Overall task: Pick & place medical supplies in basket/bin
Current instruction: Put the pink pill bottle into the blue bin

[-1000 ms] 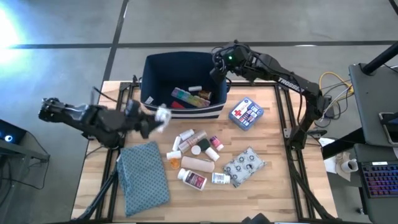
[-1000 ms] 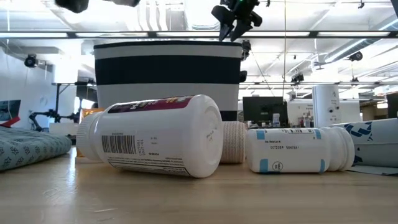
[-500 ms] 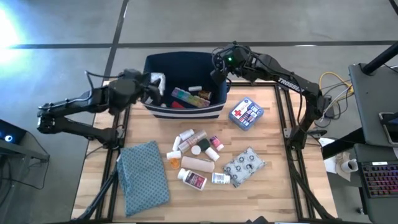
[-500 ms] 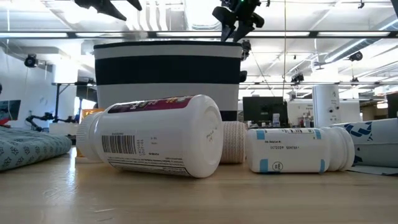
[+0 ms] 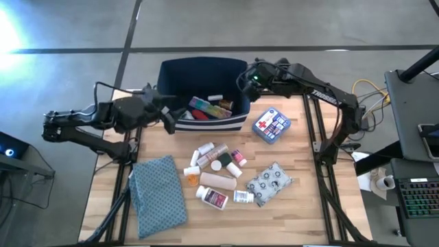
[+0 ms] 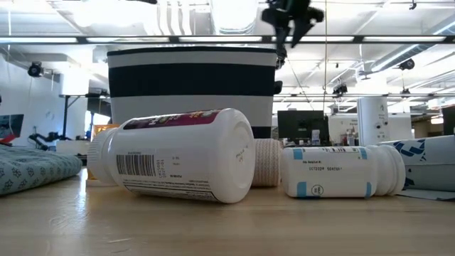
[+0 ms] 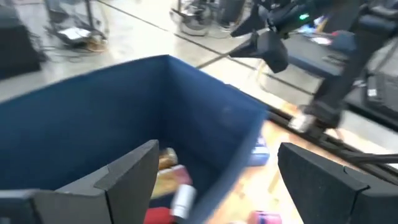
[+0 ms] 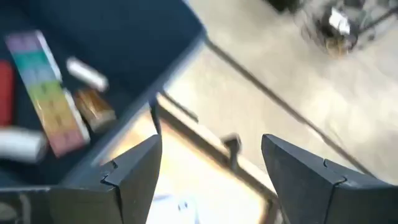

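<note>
The navy bin (image 5: 202, 75) stands at the table's far edge. Inside it lie the rainbow pill organizer (image 8: 50, 112), a red tube (image 5: 197, 115) and a white bottle (image 8: 22, 143). My left gripper (image 5: 167, 116) hovers open and empty at the bin's near left corner, seen wide open in its wrist view (image 7: 217, 149). My right gripper (image 5: 248, 81) hangs open and empty above the bin's right wall (image 8: 211, 140). On the table lie the red-cross box (image 5: 271, 124), the grey pouch (image 5: 269, 182), the tan bandage roll (image 5: 218, 181) and white bottles (image 5: 212, 197).
The teal dotted cloth (image 5: 159, 195) lies flat at the table's near left. In the low view a big white bottle (image 6: 178, 163) and a smaller one (image 6: 341, 171) lie on their sides before the bin (image 6: 192, 78). Bare wood shows at the near right corner.
My left gripper carried a small white item from above the table up over the bin's left side, then drew back down to the bin's near left corner; the item is no longer in its fingers. My right gripper shifted a little toward the table's right.
</note>
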Motion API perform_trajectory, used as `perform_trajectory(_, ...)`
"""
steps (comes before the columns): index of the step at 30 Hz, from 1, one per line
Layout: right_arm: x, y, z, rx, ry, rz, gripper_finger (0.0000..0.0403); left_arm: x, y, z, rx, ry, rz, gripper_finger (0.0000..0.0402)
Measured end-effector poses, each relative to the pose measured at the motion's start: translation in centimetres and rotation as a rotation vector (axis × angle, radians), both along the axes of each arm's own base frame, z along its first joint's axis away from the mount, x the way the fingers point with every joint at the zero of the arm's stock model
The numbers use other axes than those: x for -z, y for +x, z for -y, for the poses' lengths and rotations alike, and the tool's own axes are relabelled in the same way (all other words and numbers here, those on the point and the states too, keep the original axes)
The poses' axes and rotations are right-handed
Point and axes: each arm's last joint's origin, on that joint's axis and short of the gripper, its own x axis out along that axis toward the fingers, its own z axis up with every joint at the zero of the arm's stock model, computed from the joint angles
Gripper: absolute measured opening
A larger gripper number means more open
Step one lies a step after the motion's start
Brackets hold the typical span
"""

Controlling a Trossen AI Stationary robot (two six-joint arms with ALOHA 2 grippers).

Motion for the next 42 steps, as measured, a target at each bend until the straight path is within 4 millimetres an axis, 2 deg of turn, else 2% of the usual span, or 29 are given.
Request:
perform_trajectory(2, -0.1, -1.3, -0.8, 0.0, 0.087, -0.031, 0.0263, 0.0, -0.1, 0.3, 0.013, -0.014, 0.012, 0.0305)
perform_trajectory(4, -0.1, -2.5, -1.8, -0.004, 0.251, -0.027, 0.0261, 0.0, 0.0, 0.4, 0.016, -0.016, 0.01, 0.0305)
perform_trajectory(8, 1.4, -3.3, -2.8, 0.0, 0.522, 0.042, 0.0258, 0.2, 0.4, 0.4, 0.014, -0.015, 0.001, 0.0305)
perform_trajectory(11, 3.5, -2.6, -3.9, -0.034, 0.65, 0.071, 0.0258, 0.4, 0.7, 0.4, 0.022, 0.013, -0.028, 0.0305)
perform_trajectory(14, 7.5, -1.6, -5.4, -0.058, 0.756, -0.033, 0.0258, 0.5, 0.9, 0.4, 0.029, 0.035, -0.05, 0.0305)
perform_trajectory(17, 11.4, -0.8, -7.1, -0.108, 0.771, -0.13, 0.0254, 0.6, 1.0, 0.4, 0.03, 0.039, -0.056, 0.0305)
perform_trajectory(19, 13.7, 0.0, -8.2, -0.189, 0.783, -0.132, 0.0253, 0.6, 1.0, 0.4, 0.03, 0.04, -0.056, 0.0305)
perform_trajectory(22, 16.9, 1.4, -9.8, -0.312, 0.777, -0.079, 0.025, 0.7, 1.2, 0.4, 0.032, 0.04, -0.064, 0.0304)
perform_trajectory(27, 20.9, 3.0, -11.3, -0.439, 0.728, 0.08, 0.0249, 1.0, 1.5, 0.5, 0.033, 0.041, -0.079, 0.0304)
perform_trajectory(31, 22.4, 3.9, -11.6, -0.386, 0.734, 0.202, 0.0248, 1.3, 2.0, 0.5, 0.034, 0.042, -0.098, 0.0304)
perform_trajectory(35, 24.7, 4.0, -11.6, -0.345, 0.696, 0.155, 0.0246, 1.6, 2.5, 0.5, 0.035, 0.043, -0.115, 0.0304)
perform_trajectory(42, 27.4, 4.2, -11.8, -0.246, 0.719, 0.119, 0.0245, 2.0, 2.8, 0.6, 0.038, 0.051, -0.14, 0.0304)
